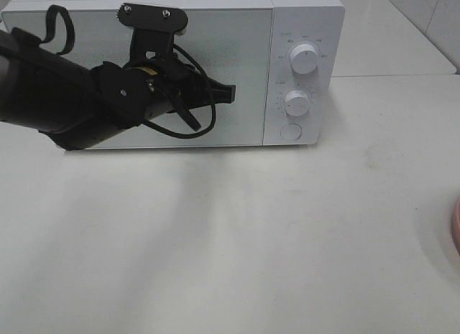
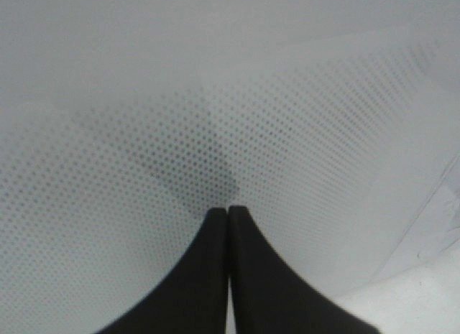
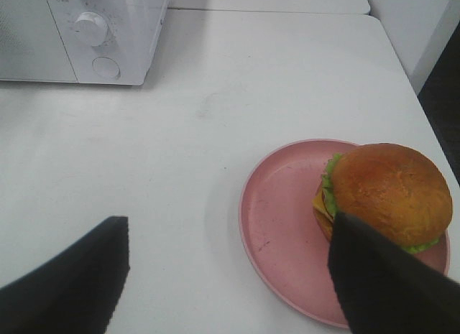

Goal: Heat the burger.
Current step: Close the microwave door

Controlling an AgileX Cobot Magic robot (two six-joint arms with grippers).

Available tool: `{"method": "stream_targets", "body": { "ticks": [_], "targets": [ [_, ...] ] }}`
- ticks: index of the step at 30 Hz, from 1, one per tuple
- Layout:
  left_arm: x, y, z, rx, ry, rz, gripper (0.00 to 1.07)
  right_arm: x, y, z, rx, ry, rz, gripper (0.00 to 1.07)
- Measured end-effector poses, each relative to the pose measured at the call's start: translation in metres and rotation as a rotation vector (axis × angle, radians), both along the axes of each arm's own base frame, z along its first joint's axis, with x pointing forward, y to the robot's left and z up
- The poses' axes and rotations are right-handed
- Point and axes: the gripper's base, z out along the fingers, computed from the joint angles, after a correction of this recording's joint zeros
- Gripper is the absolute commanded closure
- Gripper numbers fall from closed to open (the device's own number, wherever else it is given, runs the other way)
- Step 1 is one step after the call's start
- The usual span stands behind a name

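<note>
The burger (image 3: pixel 392 187), with a brown bun, green lettuce and yellow cheese, sits on a pink plate (image 3: pixel 280 226) on the white table. My right gripper (image 3: pixel 230 226) hovers over the plate's near side, open wide, and one black finger (image 3: pixel 388 284) covers the burger's near edge without gripping it. The white microwave (image 1: pixel 302 18) stands at the back with its door (image 1: pixel 244 61) closed. My left gripper (image 1: pixel 226 95) is shut, its tips (image 2: pixel 228 209) pressed together close against the dotted door glass. In the exterior high view only a sliver of the plate (image 1: pixel 456 230) shows.
Two white knobs (image 1: pixel 305 59) (image 1: pixel 295 101) and a round button (image 1: pixel 290 131) sit on the microwave's right panel. The left arm and its cable (image 1: pixel 194 129) hang in front of the door. The table edge (image 3: pixel 431 140) runs just beyond the plate.
</note>
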Motion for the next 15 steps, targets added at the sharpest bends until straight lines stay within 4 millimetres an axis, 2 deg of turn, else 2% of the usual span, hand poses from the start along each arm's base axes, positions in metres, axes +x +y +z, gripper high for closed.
{"method": "stream_targets", "body": {
  "ticks": [1,5,6,7,8,9,10,11,12,15],
  "targets": [
    [-0.004,0.003,0.008,-0.001,-0.006,-0.009,1.07,0.000,0.000,0.000,0.000,0.000,0.000,0.32],
    [-0.014,0.008,0.014,-0.001,0.031,-0.037,1.06,0.000,0.000,0.000,0.000,0.000,0.000,0.32],
    [-0.020,0.009,0.013,0.001,0.063,-0.052,1.02,0.000,0.000,0.000,0.000,0.000,0.000,0.32],
    [-0.030,0.013,0.009,0.004,0.130,-0.080,0.86,0.000,0.000,0.000,0.000,0.000,0.000,0.32],
    [-0.030,0.013,0.009,0.004,0.130,-0.080,0.86,0.000,0.000,0.000,0.000,0.000,0.000,0.32],
    [-0.040,0.017,0.005,0.015,0.193,-0.110,0.58,0.000,0.000,0.000,0.000,0.000,0.000,0.32],
    [-0.040,0.017,0.005,0.015,0.193,-0.110,0.58,0.000,0.000,0.000,0.000,0.000,0.000,0.32],
    [-0.045,0.018,0.004,0.018,0.223,-0.126,0.40,0.000,0.000,0.000,0.000,0.000,0.000,0.32],
    [-0.053,0.021,0.002,0.023,0.274,-0.156,0.07,0.000,0.000,0.000,0.000,0.000,0.000,0.32],
    [-0.058,0.022,0.002,0.025,0.301,-0.173,0.05,0.000,0.000,0.000,0.000,0.000,0.000,0.32]
  ]
}}
